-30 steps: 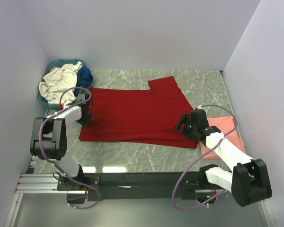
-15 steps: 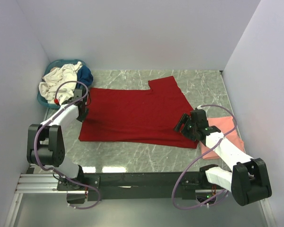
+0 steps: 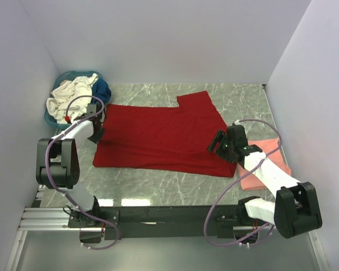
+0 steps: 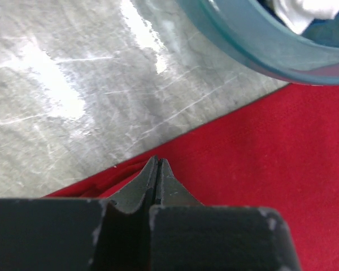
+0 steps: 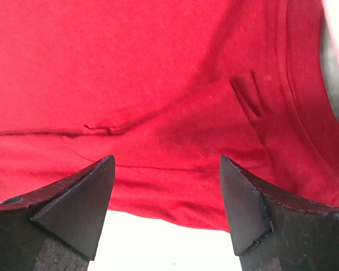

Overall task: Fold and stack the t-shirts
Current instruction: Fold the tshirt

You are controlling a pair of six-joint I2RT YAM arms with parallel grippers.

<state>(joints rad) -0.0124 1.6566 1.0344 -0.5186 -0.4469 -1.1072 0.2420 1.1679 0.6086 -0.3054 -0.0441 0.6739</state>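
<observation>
From above, the left gripper [image 3: 96, 126] sits at the left edge of the deep red cloth t-shirt [image 3: 158, 135], jaws pressed together. The right gripper [image 3: 220, 145] hangs over that shirt's right edge, jaws spread and holding nothing. The red shirt lies flat in the middle of the grey marbled tabletop [image 3: 158, 189]. A salmon pink t-shirt [image 3: 268, 161] lies just right of it, partly under the right arm. A teal plastic basket [image 3: 73, 74] stands off the red shirt's far left corner, holding a cream-white shirt [image 3: 68, 96] and a dark blue shirt [image 3: 103, 90]. Plain white walls [image 3: 158, 39] close in three sides.

In the left wrist view the fingertips [image 4: 147, 186] meet right on the red shirt's hem, where a small ridge of cloth rises to them; they seem to nip only the very edge. The basket's wall is just beyond.

In the right wrist view the fingers [image 5: 85, 197] straddle wrinkled red cloth without touching it.

The risks are judgements: so shallow a nip could slip once the cloth is lifted, dropping the edge in a heap. If only the left side is carried over, the fold may skew. The glossy tabletop may let the whole shirt slide toward the basket.
</observation>
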